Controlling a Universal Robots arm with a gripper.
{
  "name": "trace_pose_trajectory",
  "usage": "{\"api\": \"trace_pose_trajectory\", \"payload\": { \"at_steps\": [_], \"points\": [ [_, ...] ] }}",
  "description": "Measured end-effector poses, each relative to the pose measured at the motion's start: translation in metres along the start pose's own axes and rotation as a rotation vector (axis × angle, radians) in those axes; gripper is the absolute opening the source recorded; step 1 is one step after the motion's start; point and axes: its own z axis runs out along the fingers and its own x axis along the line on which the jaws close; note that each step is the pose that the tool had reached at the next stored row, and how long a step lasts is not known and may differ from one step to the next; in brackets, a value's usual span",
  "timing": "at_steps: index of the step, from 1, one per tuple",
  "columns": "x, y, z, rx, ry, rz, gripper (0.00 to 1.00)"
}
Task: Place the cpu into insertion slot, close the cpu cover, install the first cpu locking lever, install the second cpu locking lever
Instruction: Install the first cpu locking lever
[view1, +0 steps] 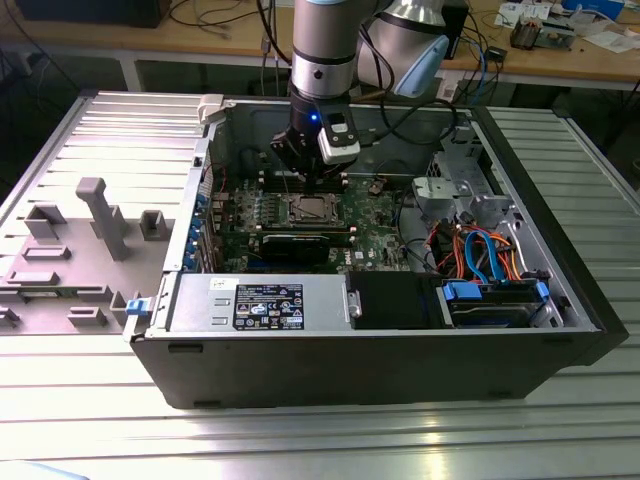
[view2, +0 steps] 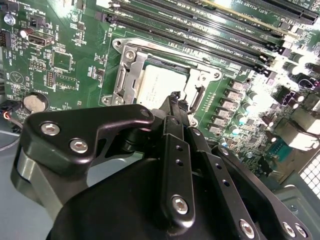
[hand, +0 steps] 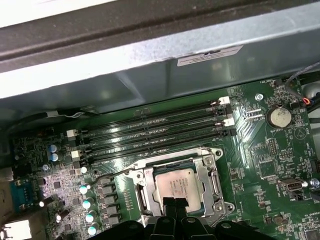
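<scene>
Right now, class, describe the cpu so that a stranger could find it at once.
Inside the open computer case, find the green motherboard. The cpu lies below the long memory slots, just ahead of the gripper: a silvery square chip framed by the metal cpu cover.

- In the second wrist view, the gripper (view2: 176, 102) body hides the near edge of the cpu (view2: 161, 86) and of the cpu cover (view2: 131, 70).
- In the first wrist view, the picture's edge cuts off the gripper (hand: 174, 204).
- In the exterior view, the insertion slot (view1: 310, 209) is too small for detail.

An electronics lab: cluttered wooden workbench (view1: 150, 45), opened computer case (view1: 380, 330) on metal table (view1: 300, 440).
</scene>
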Motion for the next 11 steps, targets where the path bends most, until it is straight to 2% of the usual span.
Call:
{"api": "trace_pose_trajectory", "payload": {
  "at_steps": [11],
  "points": [
    [0.0000,0.0000,0.0000,0.0011,-0.0008,-0.060,0.11]
  ]
}}
